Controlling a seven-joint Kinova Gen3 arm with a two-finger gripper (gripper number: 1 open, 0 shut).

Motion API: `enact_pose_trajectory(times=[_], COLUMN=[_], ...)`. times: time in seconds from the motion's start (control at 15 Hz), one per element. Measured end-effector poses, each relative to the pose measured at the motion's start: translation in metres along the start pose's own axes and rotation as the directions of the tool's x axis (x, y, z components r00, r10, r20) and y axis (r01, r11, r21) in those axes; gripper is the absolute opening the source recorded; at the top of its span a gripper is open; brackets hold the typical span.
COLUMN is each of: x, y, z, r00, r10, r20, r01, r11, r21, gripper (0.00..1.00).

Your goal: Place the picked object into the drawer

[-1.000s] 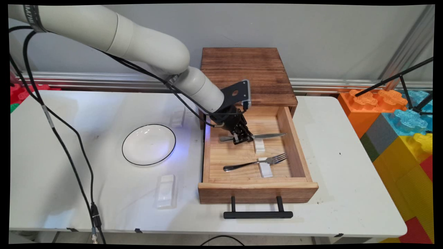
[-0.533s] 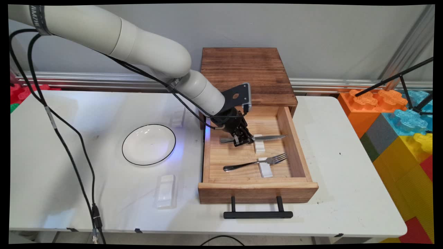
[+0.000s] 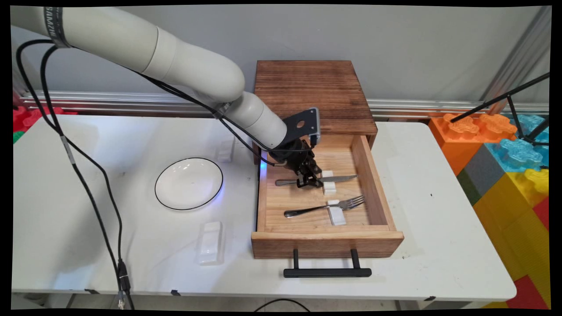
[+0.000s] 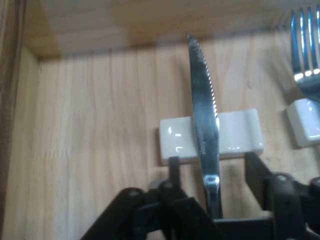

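Across the white tabletop (image 3: 439,228) in the main view, a wooden drawer box (image 3: 312,90) stands at the far side with its drawer (image 3: 327,243) pulled open toward the camera, its black handle (image 3: 327,272) at the near front. Left of it lie a white plate (image 3: 189,183) with a dark rim and two pale rests, one near (image 3: 210,242) and one farther back (image 3: 225,150). Inside the drawer a fork (image 3: 325,206) lies across a small white rest (image 3: 336,215), and beyond it a knife (image 3: 317,180) lies across another rest (image 3: 328,186). The black pincer (image 3: 308,181) reaches down into the drawer over the knife's handle end, and the arm's wrist hides part of the drawer's far left corner. Seen from the hand view, the knife (image 4: 202,120) runs straight up from between the fingers (image 4: 173,167), its serrated blade crossing the white rest (image 4: 235,137); the pincer (image 4: 212,167) stands released, its fingers apart on either side of the handle and not touching it. The fork's tines (image 4: 306,47) and its rest (image 4: 305,122) are cut off at the right edge, and the drawer wall (image 4: 12,100) shows at left.
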Motion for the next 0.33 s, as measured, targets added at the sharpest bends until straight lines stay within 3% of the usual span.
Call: enact_pose_trajectory(times=[0.33], x=[0.0049], y=[0.0013], z=[-0.0033], r00=[1.000], r10=[0.005], r20=[-0.013], r01=[-0.005], r11=[1.000], r21=[-0.002], gripper=[1.00])
